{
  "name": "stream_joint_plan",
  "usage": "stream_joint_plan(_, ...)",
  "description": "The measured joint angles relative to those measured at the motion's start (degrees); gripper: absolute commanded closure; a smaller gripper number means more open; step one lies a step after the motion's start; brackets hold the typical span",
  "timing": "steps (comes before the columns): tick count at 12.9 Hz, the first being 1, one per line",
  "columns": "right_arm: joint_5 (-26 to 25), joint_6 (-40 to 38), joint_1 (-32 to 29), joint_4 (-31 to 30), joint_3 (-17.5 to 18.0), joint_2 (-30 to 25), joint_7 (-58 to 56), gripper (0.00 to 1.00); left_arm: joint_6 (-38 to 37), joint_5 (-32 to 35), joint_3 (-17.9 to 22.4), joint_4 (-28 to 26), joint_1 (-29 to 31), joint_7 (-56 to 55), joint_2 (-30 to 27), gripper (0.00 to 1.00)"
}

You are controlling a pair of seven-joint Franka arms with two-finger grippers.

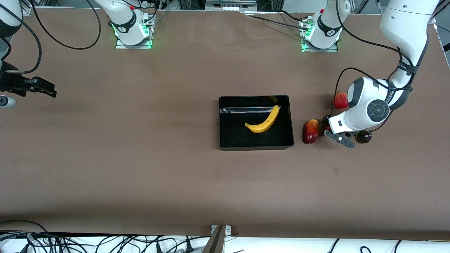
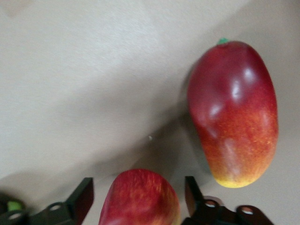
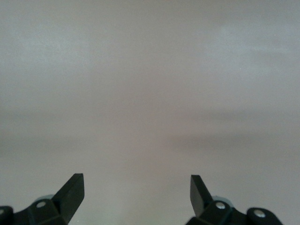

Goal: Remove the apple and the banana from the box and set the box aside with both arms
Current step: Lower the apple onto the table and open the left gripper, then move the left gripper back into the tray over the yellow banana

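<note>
The black box (image 1: 225, 121) lies mid-table with the yellow banana (image 1: 263, 121) in it. My left gripper (image 1: 326, 126) is low over the table beside the box, toward the left arm's end. In the left wrist view it (image 2: 139, 187) is open, with one finger on each side of a red apple with yellow streaks (image 2: 140, 201) and a small gap on both sides. The arm hides the apple in the front view. My right gripper (image 1: 47, 89) waits, open and empty, over bare table at the right arm's end; it also shows in the right wrist view (image 3: 136, 180).
An oblong red and yellow fruit (image 1: 310, 131) lies between the box and the left gripper, and shows in the left wrist view (image 2: 234, 112). Another red fruit (image 1: 340, 100) lies farther from the front camera. A dark round fruit (image 1: 364, 136) lies by the left wrist.
</note>
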Motion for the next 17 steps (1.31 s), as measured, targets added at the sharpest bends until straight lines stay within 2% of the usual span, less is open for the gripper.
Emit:
stream_joint_plan(3, 0.0, 0.0, 0.0, 0.0, 0.0, 0.0, 0.0, 0.0, -8.8, -5.7, -0.5, 3.2, -1.9, -0.7, -4.4, 0.0)
stream_joint_plan(5, 0.0, 0.0, 0.0, 0.0, 0.0, 0.0, 0.0, 0.0, -13.8, -8.0, -0.8, 5.3, -6.9, -6.0, -9.0, 0.0)
stream_joint_plan(8, 0.0, 0.0, 0.0, 0.0, 0.0, 0.0, 0.0, 0.0, -15.1, -8.2, -1.2, 5.5, -16.1, -18.5, -12.7, 0.0)
stream_joint_plan(11, 0.0, 0.0, 0.0, 0.0, 0.0, 0.0, 0.0, 0.0, -12.0, -8.2, -1.4, 5.7, -23.4, -28.8, -10.9, 0.0)
stream_joint_plan(14, 0.0, 0.0, 0.0, 0.0, 0.0, 0.0, 0.0, 0.0, -4.9, -8.2, -1.4, 6.1, -27.1, -30.4, -5.0, 0.0)
stream_joint_plan(17, 0.0, 0.0, 0.0, 0.0, 0.0, 0.0, 0.0, 0.0, -3.3, -5.1, -1.3, 10.0, -28.9, -30.4, 1.0, 0.0)
